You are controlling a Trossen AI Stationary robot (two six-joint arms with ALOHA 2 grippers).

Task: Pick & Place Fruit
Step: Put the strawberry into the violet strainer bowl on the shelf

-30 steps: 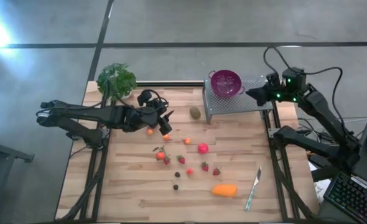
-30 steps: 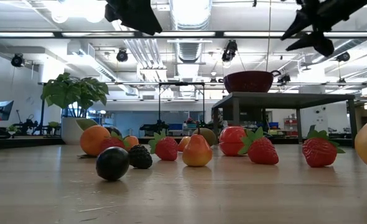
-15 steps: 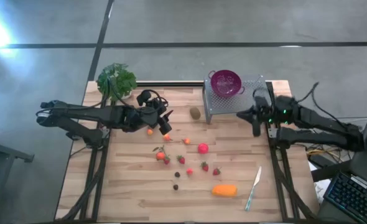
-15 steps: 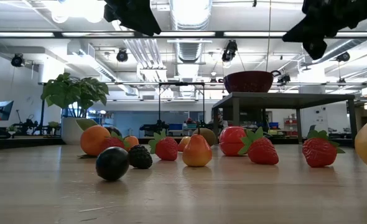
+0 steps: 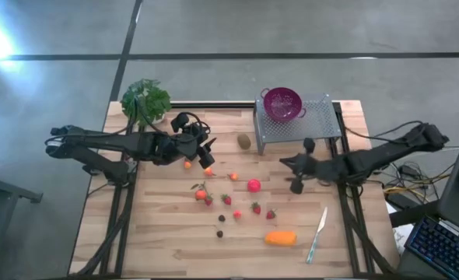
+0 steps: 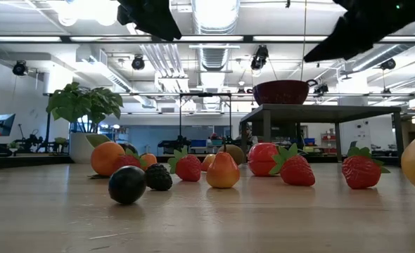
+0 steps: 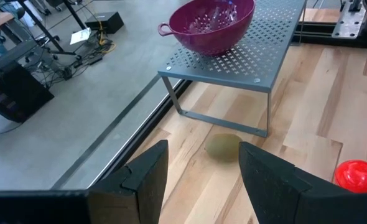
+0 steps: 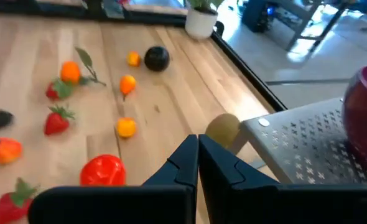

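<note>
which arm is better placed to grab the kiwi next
Left, probably. The left gripper hangs with open fingers pointed straight at the kiwi, which lies just ahead beside the rack. The right gripper is shut and sits farther off, near the red ball.

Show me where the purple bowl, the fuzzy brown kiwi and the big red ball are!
purple bowl [image 5: 282,103]: high view, middle of its inside.
kiwi [image 7: 224,147]: left wrist view, middle of its top.
red ball [image 8: 104,170]: right wrist view, its shiny front.
</note>
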